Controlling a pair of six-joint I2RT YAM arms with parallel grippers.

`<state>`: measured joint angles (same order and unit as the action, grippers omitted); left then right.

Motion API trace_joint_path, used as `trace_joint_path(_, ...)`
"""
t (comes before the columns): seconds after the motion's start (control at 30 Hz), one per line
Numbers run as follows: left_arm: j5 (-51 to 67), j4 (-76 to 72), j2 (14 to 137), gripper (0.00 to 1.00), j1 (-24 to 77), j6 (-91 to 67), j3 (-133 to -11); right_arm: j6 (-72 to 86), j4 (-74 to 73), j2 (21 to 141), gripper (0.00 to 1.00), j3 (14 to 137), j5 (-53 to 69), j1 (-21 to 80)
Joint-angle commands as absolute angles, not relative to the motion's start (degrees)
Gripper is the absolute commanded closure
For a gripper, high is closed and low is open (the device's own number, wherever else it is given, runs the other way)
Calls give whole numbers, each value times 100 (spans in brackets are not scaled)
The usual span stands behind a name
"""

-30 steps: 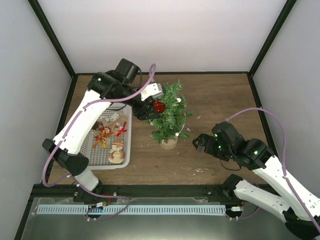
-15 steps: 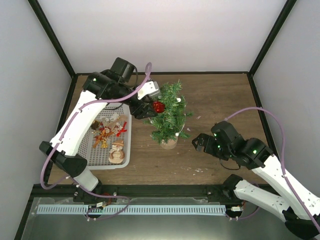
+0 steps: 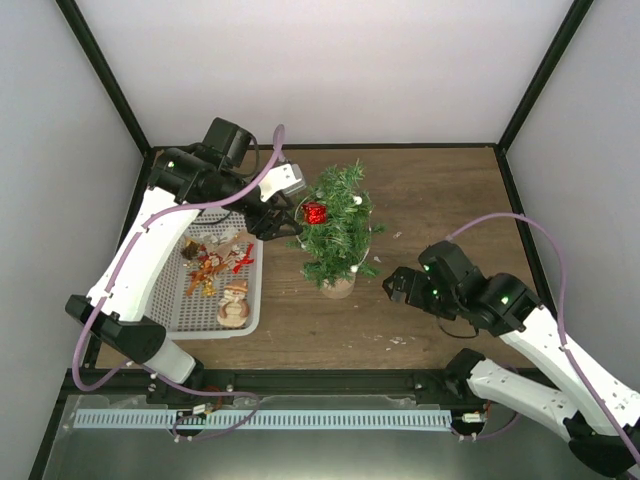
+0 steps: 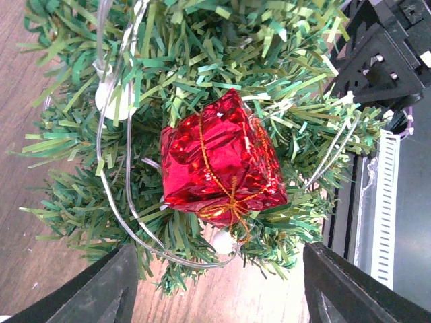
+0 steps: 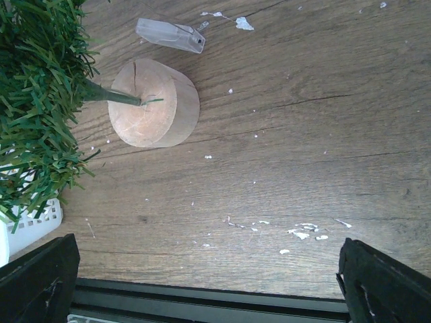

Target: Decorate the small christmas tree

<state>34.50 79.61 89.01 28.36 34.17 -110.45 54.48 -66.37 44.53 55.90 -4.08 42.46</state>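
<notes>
Small christmas tree (image 3: 338, 228) upright on its wooden base (image 5: 151, 104), mid-worktop (image 3: 440, 200), with a red gift ornament (image 4: 222, 161) lodged in the branches on the 9 o'clock side as seen from above. Left hand (image 3: 287, 222) just beside it at 9 o'clock, released, grasping nothing, ornament beyond the fingertips. Step in hand, by judgement: letting go and clearing. Back straight out toward 9 o'clock, keep the fingers wide, avoid snagging the string of lights (image 4: 111, 99) looped under the gift, watch for any tilt. Right hand (image 3: 395, 285) at 4 o'clock of the tree, spread wide and empty, near enough to steady the base. In the white basket (image 3: 187, 312) at 8 o'clock, more trinkets, a snowman (image 3: 233, 302) among them. From the left wrist alone: gold cord and wire loops. From the right wrist alone: the base's cracked face, a clear plastic piece (image 5: 170, 35) near it. From above alone: both arms and the basket
</notes>
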Motion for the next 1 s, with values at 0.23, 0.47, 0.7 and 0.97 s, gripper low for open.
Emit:
trace_joint_path(0.23,3456,7687,8853,54,2710,3424,-11057,5402,-6637,4431,2,5884,-439,4210)
trace_joint_path(0.47,3381,7489,9094,62,2672,3364,-11329,5427,-6628,4406,2,5839,-414,4210)
trace_joint_path(0.7,3593,7604,9471,62,2851,3344,-11759,5466,-6654,4382,2,5810,-406,4210)
trace_joint_path(0.97,3590,7543,9483,62,3078,3322,-11558,5541,-6687,4301,2,5759,-409,4210)
